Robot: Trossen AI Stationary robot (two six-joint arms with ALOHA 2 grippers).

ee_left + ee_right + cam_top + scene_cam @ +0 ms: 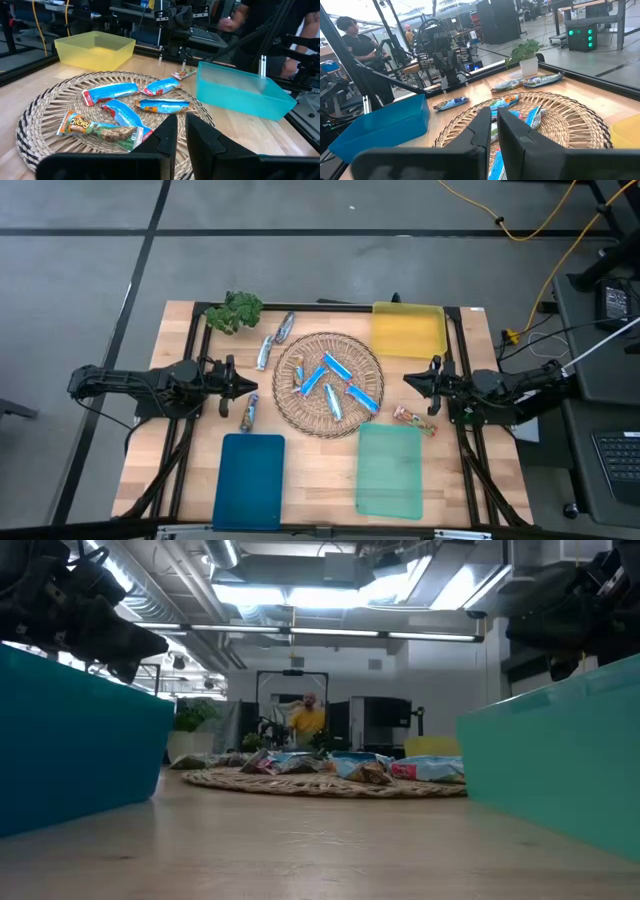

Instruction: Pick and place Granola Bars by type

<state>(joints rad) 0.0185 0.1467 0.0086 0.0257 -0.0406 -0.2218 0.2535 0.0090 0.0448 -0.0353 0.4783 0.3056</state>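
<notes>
A round woven mat lies at the table's middle. On it lie several Granola Bars: bright blue ones and an orange-brown one. Two silvery bars lie on the wood beyond the mat's far left. Another bar lies by the mat's left side, and a reddish one by its right side. My left gripper hovers shut, level, left of the mat. My right gripper hovers shut, level, right of it. Neither holds anything.
A yellow tray stands at the far right, a blue tray at the near left, a green tray at the near right. A leafy green sprig sits at the far left. People are in the room beyond the table.
</notes>
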